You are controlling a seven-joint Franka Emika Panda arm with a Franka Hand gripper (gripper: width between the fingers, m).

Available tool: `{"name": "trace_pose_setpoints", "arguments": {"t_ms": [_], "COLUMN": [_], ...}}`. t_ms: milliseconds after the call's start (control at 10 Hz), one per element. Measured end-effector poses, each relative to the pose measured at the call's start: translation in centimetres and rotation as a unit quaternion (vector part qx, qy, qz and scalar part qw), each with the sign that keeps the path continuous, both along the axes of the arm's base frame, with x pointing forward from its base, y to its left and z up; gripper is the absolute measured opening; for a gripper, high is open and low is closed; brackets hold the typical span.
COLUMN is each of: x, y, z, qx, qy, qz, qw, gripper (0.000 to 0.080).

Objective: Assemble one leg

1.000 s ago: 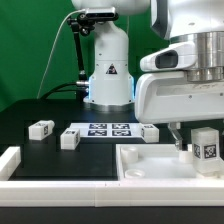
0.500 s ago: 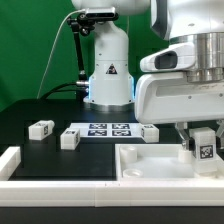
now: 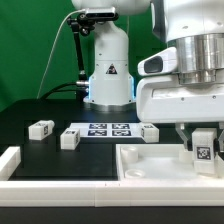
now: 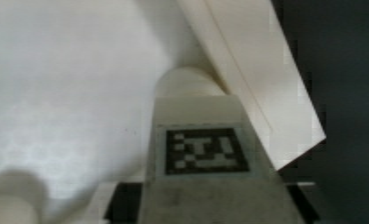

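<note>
A small white leg [image 3: 204,148] with a black-and-white tag stands upright over the large white tray-like piece [image 3: 150,168] at the exterior view's right. My gripper [image 3: 203,140] is shut on the leg, its fingers on both sides of it. In the wrist view the leg [image 4: 204,140] fills the middle, tag facing the camera, with the dark fingers [image 4: 113,200] at its sides and the tray's white floor [image 4: 74,90] behind. Three more legs lie on the black table: one [image 3: 41,128] at the left, one [image 3: 69,139] beside the marker board, one [image 3: 149,132] at its right end.
The marker board [image 3: 108,129] lies flat in the middle of the table. The arm's white base [image 3: 108,70] stands behind it. A white raised rim [image 3: 10,160] borders the table at the front left.
The gripper has stayed in place over the tray and closed on the leg.
</note>
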State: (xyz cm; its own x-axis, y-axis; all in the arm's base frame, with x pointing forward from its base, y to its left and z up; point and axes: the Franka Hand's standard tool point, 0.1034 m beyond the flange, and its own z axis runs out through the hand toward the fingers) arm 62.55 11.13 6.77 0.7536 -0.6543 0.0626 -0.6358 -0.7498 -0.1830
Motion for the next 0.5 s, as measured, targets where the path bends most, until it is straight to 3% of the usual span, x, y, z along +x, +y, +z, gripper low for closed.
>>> {"name": "trace_pose_setpoints", "arguments": {"t_ms": [200,500], "x": [-0.09,-0.28], "y": [0.07,0.20], "z": [-0.16,-0.31], "qx": [0.022,0.049], "qy": [0.013,0.032], "qz": [-0.120,-0.287], "qw": [0.992,0.956], "gripper": [0.0291,0.0291]}}
